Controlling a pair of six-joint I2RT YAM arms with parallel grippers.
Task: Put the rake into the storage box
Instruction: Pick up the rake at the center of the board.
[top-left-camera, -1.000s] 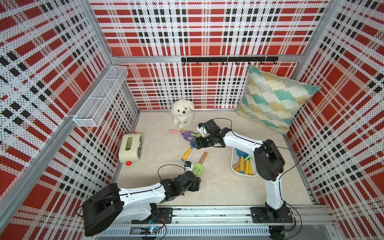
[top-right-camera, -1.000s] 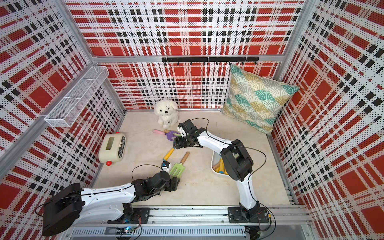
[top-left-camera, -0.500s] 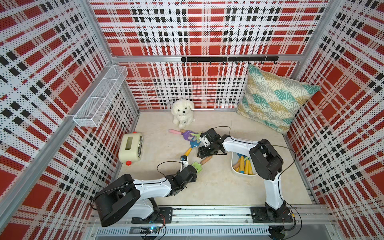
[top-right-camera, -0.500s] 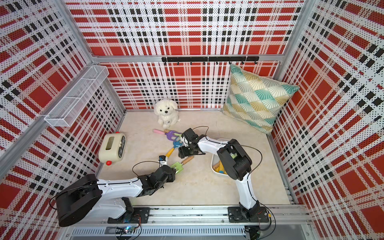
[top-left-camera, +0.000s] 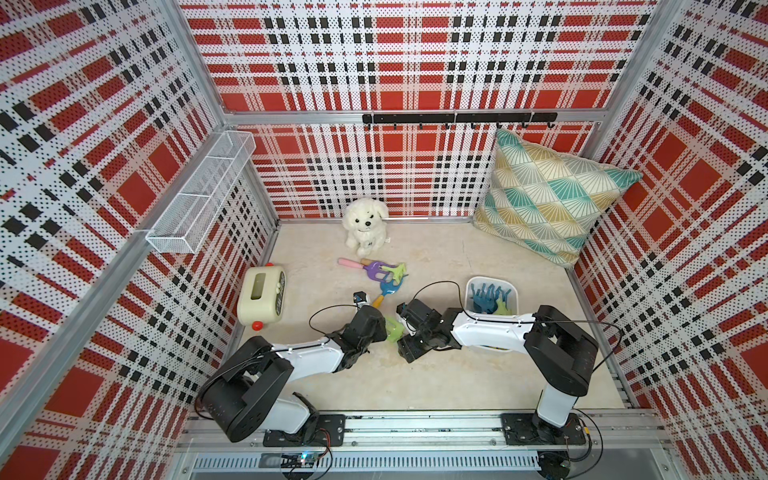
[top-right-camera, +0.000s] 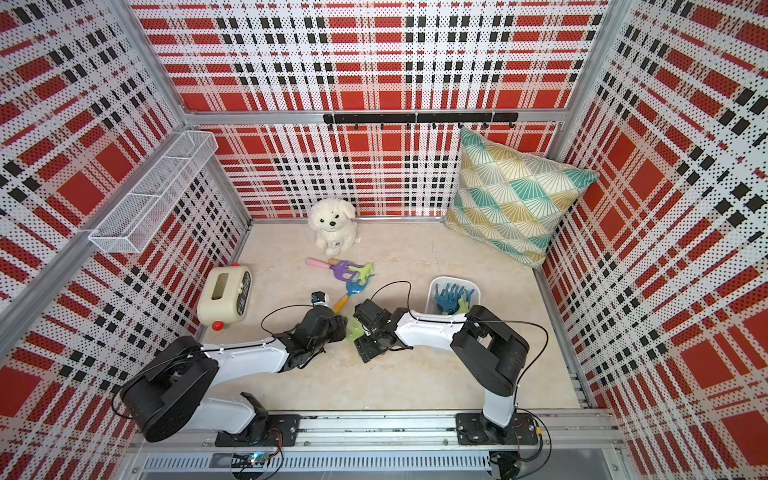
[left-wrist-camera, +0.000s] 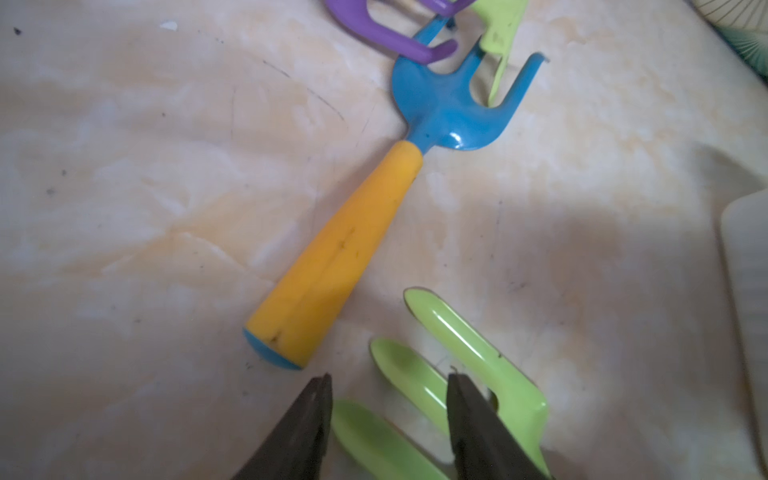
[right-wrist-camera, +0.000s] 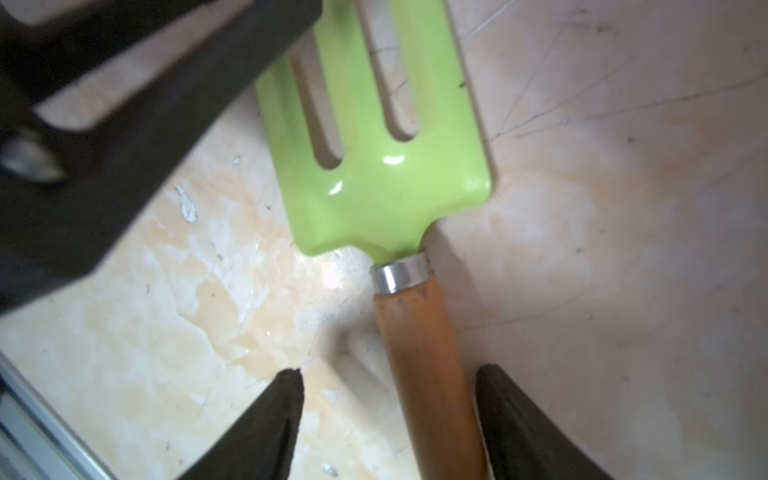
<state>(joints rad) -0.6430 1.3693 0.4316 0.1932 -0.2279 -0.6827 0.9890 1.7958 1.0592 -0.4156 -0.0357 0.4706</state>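
Observation:
The rake (top-left-camera: 394, 329) has a lime-green three-tined head and a wooden handle, and it lies on the floor between my two grippers in both top views (top-right-camera: 354, 328). My left gripper (left-wrist-camera: 390, 376) is half open over two of the green tines (left-wrist-camera: 440, 320); from above the left gripper (top-left-camera: 380, 328) meets the head. My right gripper (right-wrist-camera: 388, 370) is open astride the wooden handle (right-wrist-camera: 419, 345), with floor showing beside one finger; from above the right gripper (top-left-camera: 402, 334) is at the handle end. The white storage box (top-left-camera: 492, 278) stands behind the right arm and holds blue and green rakes.
A blue rake with a yellow handle (left-wrist-camera: 345, 249) lies just beyond the green tines, with a purple rake (top-left-camera: 374, 268) and a small green one (top-left-camera: 397, 272) behind it. A plush dog (top-left-camera: 365, 224), a cream gadget (top-left-camera: 262, 297), a pillow (top-left-camera: 548, 199) and a wire basket (top-left-camera: 199, 199) ring the floor.
My right gripper has come from the pile of rakes toward the front and now straddles the green rake's handle. My left gripper has moved up to the green head and is half open over its tines.

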